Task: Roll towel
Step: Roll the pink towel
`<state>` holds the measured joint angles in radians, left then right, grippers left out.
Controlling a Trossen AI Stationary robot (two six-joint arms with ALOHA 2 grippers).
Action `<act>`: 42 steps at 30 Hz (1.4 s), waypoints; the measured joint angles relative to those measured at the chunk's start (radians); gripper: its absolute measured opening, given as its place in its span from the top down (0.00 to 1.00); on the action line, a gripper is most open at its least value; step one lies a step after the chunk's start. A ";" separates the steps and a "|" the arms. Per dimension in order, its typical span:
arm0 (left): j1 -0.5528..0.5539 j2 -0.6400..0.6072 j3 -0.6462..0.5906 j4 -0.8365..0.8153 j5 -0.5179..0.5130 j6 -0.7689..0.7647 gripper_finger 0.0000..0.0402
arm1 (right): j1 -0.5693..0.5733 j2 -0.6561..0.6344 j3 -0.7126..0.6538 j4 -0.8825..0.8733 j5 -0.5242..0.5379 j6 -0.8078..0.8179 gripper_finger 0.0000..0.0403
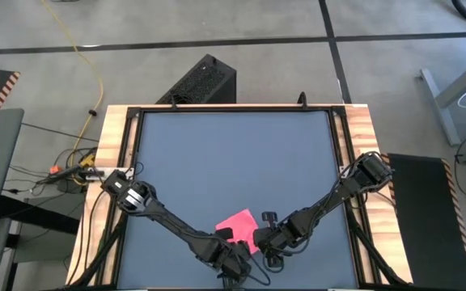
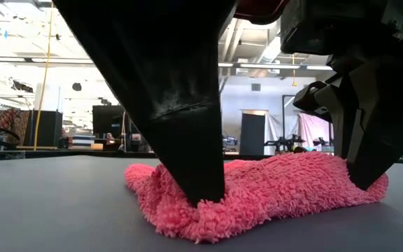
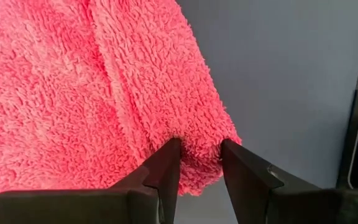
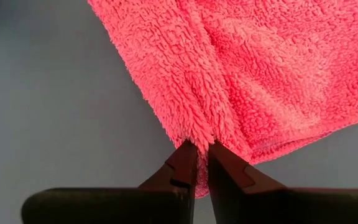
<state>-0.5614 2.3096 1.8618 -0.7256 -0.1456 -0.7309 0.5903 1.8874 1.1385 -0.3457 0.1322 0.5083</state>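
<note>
Both sets of jaws are around the towel (image 1: pixel 239 226), each on its own corner of the edge nearest the robot. On the left gripper (image 3: pixel 199 163) the jaws stand a little apart with a thick fold of pink pile lying between the 2 fingers (image 3: pixel 166 171), not yet squeezed. On the right gripper (image 4: pixel 202 163) the jaws are almost pressed together, nipping a thin ridge of the cloth's edge between them.

From the high view, the towel lies on the dark grey mat (image 1: pixel 233 153) near the front middle of the surface (image 1: pixel 113 137), with the left gripper (image 1: pixel 235 257) at its near left corner and the right gripper (image 1: pixel 267 241) at its right side, the 2 arms reaching in from opposite sides and meeting close together.

At mat level, the towel (image 2: pixel 257 192) sits as a low, rumpled heap resting on the mat (image 2: pixel 54 203), bunched where a dark finger (image 2: pixel 187 154) presses down into it; which arm that finger belongs to is hard to say from this angle. A second gripper stands at the heap's other end.
</note>
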 joint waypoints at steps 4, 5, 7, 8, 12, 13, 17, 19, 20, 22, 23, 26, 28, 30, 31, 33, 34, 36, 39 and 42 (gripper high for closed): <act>0.001 0.000 0.000 0.016 -0.001 -0.030 0.73 | 0.000 0.000 0.000 0.001 0.000 0.000 0.85; 0.001 0.000 0.000 0.020 -0.003 -0.036 0.73 | 0.000 0.000 0.000 0.001 0.000 0.000 0.85; 0.001 0.000 0.000 0.020 -0.022 -0.047 0.73 | 0.000 0.000 0.000 0.001 0.000 0.000 0.85; 0.001 0.000 0.000 0.019 -0.038 -0.053 0.73 | 0.000 0.000 0.000 0.001 0.000 0.000 0.85; 0.007 0.000 0.000 0.000 -0.071 -0.088 0.73 | 0.000 0.000 0.000 0.002 0.000 0.000 0.85; 0.010 0.000 0.000 -0.003 -0.069 -0.094 0.74 | 0.000 0.000 0.000 0.002 0.000 0.000 0.85; 0.012 0.000 0.000 -0.005 -0.069 -0.096 0.83 | 0.000 0.000 0.000 0.002 0.000 0.000 0.85; 0.012 0.000 0.000 -0.004 -0.064 -0.096 0.89 | 0.000 0.000 0.000 0.002 0.000 0.000 0.85; 0.012 0.000 0.000 -0.001 -0.056 -0.097 0.93 | 0.000 0.000 0.000 0.002 0.000 0.000 0.85; 0.012 0.000 0.000 0.001 -0.045 -0.107 0.98 | 0.000 0.000 0.000 0.002 0.000 0.000 0.85; 0.012 0.000 0.000 0.002 -0.043 -0.116 0.98 | 0.000 0.000 0.000 0.002 0.000 0.000 0.85; 0.005 0.000 0.000 0.013 -0.040 -0.132 1.00 | 0.000 0.000 0.000 0.002 0.000 0.001 0.85; -0.002 0.000 0.002 0.026 -0.038 -0.135 1.00 | 0.000 0.000 0.000 0.002 0.000 0.018 0.86; -0.012 0.000 0.014 0.026 -0.038 -0.135 1.00 | 0.001 0.000 0.000 0.002 -0.001 0.029 0.87; -0.016 0.000 0.021 0.028 -0.038 -0.138 1.00 | 0.003 0.000 0.000 0.001 -0.001 0.038 0.88; -0.024 0.000 0.033 0.028 -0.038 -0.138 1.00 | 0.006 0.000 0.001 -0.002 -0.001 0.042 0.90; -0.028 0.000 0.040 0.025 -0.038 -0.138 1.00 | 0.008 0.000 0.001 -0.004 -0.003 0.046 0.91; -0.035 0.000 0.052 0.021 -0.038 -0.139 1.00 | 0.011 -0.001 0.002 -0.009 -0.010 0.057 0.94; -0.043 -0.001 0.055 0.017 -0.034 -0.159 1.00 | 0.016 -0.001 0.002 -0.008 -0.046 0.075 0.95; -0.043 -0.001 0.055 0.017 -0.023 -0.168 1.00 | 0.019 -0.001 0.002 -0.006 -0.084 0.103 0.95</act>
<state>-0.6048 2.3089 1.9164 -0.7085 -0.1690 -0.8993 0.6098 1.8862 1.1404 -0.3519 0.0481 0.6112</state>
